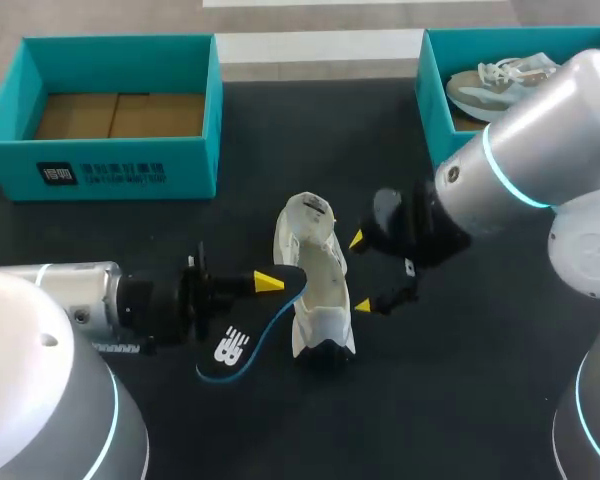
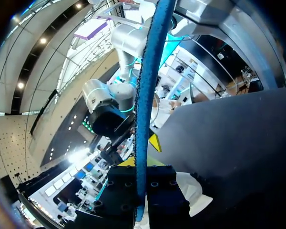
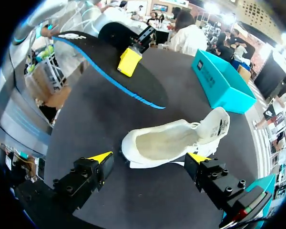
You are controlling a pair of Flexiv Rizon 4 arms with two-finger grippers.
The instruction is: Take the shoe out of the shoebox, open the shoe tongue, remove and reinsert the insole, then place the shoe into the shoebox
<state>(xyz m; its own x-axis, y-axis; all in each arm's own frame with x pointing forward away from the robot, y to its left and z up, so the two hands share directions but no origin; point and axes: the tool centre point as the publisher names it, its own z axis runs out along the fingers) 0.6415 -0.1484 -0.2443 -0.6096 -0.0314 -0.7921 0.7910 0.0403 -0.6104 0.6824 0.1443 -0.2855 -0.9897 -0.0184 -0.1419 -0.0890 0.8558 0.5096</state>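
The left pincer (image 1: 268,283) is clenching the black foam insole with the blue rim (image 1: 242,335), holding it just beside the white fabric shoe (image 1: 315,285). The shoe is lying mid-tabletop (image 1: 460,380), outside both boxes. The right pincer (image 1: 359,273) is hanging released, its yellow fingertips (image 3: 100,156) spread just beside the shoe's other flank. A teal cardboard shoebox (image 1: 110,165) is standing behind at the left, and a second teal box (image 1: 435,100), holding another pale shoe (image 1: 495,85), is standing behind at the right.
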